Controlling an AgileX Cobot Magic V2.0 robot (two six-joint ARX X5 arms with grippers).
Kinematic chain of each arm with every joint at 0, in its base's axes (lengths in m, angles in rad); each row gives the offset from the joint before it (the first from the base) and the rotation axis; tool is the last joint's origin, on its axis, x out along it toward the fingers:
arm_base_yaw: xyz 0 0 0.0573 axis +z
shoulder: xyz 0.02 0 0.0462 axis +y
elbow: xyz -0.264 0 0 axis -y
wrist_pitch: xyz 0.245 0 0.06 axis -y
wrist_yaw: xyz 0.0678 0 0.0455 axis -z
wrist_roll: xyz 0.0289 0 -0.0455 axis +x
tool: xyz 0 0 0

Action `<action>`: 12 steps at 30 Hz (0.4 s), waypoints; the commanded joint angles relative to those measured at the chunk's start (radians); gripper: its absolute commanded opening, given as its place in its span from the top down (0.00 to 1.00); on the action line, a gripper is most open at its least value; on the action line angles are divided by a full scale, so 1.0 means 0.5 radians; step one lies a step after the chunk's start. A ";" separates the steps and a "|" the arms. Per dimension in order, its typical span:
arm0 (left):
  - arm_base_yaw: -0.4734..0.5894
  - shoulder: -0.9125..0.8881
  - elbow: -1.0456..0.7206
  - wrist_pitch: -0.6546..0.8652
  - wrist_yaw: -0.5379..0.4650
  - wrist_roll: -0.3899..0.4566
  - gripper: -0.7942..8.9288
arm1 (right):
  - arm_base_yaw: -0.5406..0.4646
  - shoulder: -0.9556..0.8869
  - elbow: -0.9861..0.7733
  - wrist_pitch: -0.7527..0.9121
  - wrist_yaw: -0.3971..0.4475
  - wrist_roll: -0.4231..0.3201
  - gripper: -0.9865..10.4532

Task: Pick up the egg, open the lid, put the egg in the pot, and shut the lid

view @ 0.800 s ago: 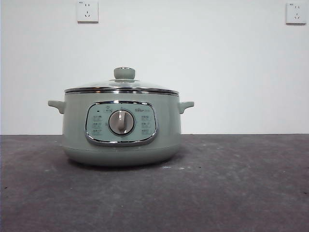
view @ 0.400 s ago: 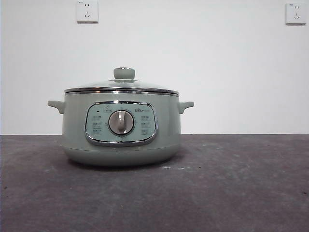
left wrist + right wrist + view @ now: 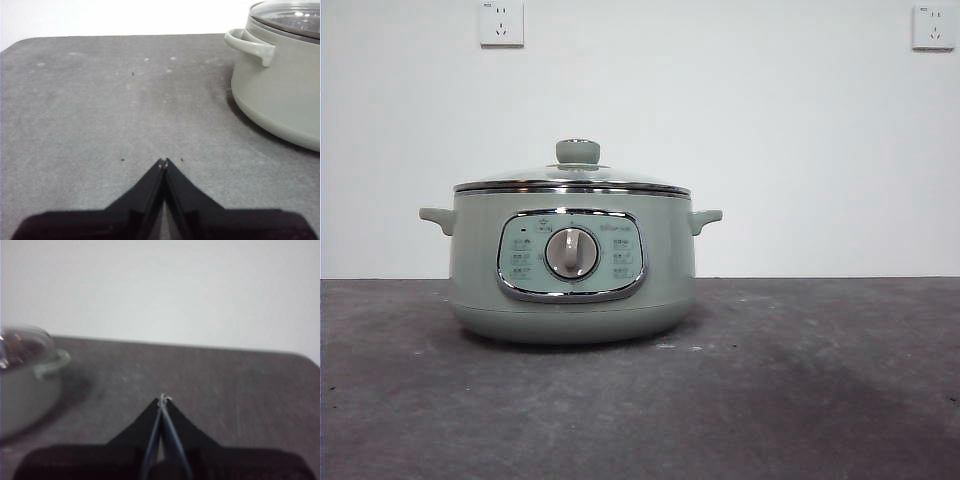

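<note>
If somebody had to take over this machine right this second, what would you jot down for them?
Left gripper: jaws shut, empty, above bare table beside the pot.
Right gripper: jaws shut, empty, on the pot's other side; that view is blurred.
The pot stands on the table with the lid seated on it.
The egg shows in no view; whether it is inside the pot cannot be told.
Done or left: unclear. First check through the glass lid whether the egg is inside.

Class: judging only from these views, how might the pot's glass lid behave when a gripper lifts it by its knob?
The lid looks glass, so probably fragile if dropped. Its small rounded knob may slip between jaws. Its metal rim rests level on the pot, so it should lift straight.
</note>
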 commanded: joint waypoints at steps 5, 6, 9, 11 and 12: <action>0.006 0.002 -0.021 0.015 -0.001 -0.008 0.92 | -0.008 -0.081 -0.350 0.063 0.046 -0.001 0.91; 0.006 0.003 -0.021 0.014 -0.001 -0.008 0.92 | -0.008 -0.081 -0.385 0.071 0.046 0.011 0.91; 0.006 0.008 -0.021 0.014 -0.001 -0.008 0.92 | -0.008 -0.081 -0.472 0.079 0.047 0.046 0.91; 0.006 0.011 -0.021 0.014 -0.001 -0.008 0.92 | -0.008 -0.081 -0.473 0.126 0.047 0.048 0.91; 0.006 0.012 -0.021 0.018 -0.001 -0.008 0.92 | -0.008 -0.081 -0.475 0.126 0.047 0.047 0.91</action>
